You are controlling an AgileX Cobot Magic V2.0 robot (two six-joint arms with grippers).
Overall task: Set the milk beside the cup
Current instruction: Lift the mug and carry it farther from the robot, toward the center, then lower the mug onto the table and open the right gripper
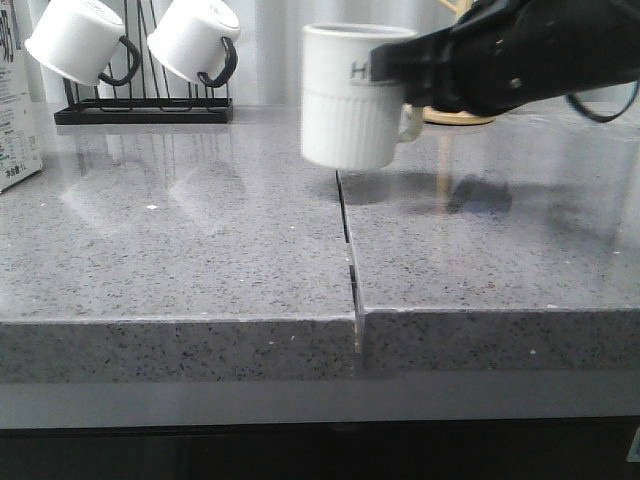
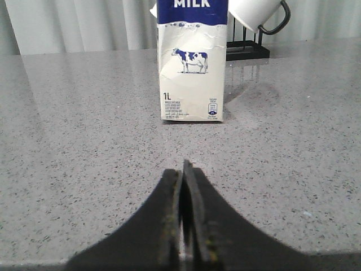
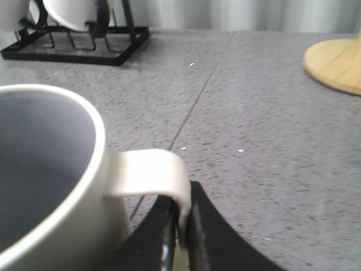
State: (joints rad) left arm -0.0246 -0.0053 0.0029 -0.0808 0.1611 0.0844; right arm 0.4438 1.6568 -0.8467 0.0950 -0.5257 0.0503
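Meanwhile, cup aloft, milk standing apart.
Front: right gripper point(image 1: 405, 75) clamps the cup point(image 1: 352, 95) by its handle above the tabletop point(image 1: 200, 260); milk point(image 1: 15, 110) far left. Left wrist: left gripper point(image 2: 184, 169) closed, empty, facing it. Right wrist: fingers pinch the handle point(image 3: 155, 175).

The right arm point(image 1: 520, 60) is glossy black with rounded, bulky housing, and a thin black cable point(image 1: 605, 105) loops from its underside. Both the left hand point(image 2: 185, 226) and the right hand point(image 3: 183, 237) end in matte black fingers that curve and taper to narrow tips.
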